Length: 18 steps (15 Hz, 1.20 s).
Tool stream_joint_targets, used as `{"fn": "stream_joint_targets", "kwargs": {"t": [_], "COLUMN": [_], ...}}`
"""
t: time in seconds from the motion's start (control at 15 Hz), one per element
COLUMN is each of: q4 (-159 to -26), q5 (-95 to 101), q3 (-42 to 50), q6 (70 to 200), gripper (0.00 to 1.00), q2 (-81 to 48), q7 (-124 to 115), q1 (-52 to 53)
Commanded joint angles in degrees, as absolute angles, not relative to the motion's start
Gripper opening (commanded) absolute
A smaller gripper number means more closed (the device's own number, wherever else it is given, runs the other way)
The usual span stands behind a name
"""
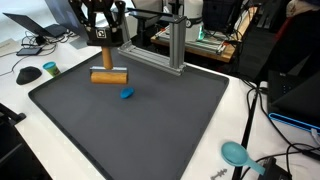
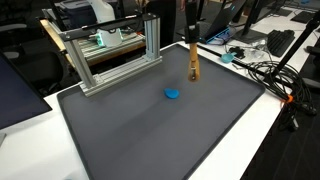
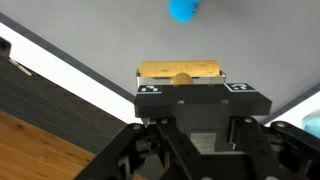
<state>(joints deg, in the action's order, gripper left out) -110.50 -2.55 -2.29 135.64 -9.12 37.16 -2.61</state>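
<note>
My gripper [image 1: 103,47] hangs over the far part of a dark grey mat [image 1: 140,135], shut on the upright peg of a wooden T-shaped piece [image 1: 108,75]. The piece's horizontal bar hangs well clear of the mat. In an exterior view the wooden piece [image 2: 193,65] shows as a narrow upright stick below the gripper [image 2: 191,45]. In the wrist view the wooden bar [image 3: 180,69] shows just beyond the gripper body [image 3: 181,78]. A small blue object [image 1: 126,95] [image 2: 173,95] [image 3: 183,10] lies on the mat close by, apart from the wood.
An aluminium frame [image 1: 168,45] [image 2: 110,50] stands at the mat's far edge. A teal utensil [image 1: 236,153] lies on the white table beside the mat. A black mouse [image 1: 28,73] and cables [image 2: 270,75] sit off the mat. Monitors and clutter stand behind.
</note>
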Motion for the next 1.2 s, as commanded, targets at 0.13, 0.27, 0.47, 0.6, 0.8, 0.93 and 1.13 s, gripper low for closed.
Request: {"fn": "stream_joint_targets", "kwargs": {"t": [0.13, 0.27, 0.47, 0.6, 0.8, 0.93, 1.13], "q4": [-109.8, -109.74, -110.36, -110.36, -111.41, -111.73, -112.04], "q5": [5.91, -6.21, -3.92, -4.52, -3.75, -2.72, -0.4], "q3": [1.38, -1.4, -0.64, -0.89, -0.05, 0.74, 1.98], "q6": [131.35, 127.44, 128.73, 128.68, 133.35, 133.95, 133.0], "gripper": [0.23, 0.23, 0.48, 0.48, 0.23, 0.23, 0.23], "q2": [-9.72, -9.77, -10.29, -10.29, -10.45, -10.47, -10.42], "q7": [17.81, 26.85, 25.06, 25.21, 17.51, 10.15, -0.46], "q1": [-1.97, -3.99, -3.12, -3.08, -2.75, -2.42, -1.79]}}
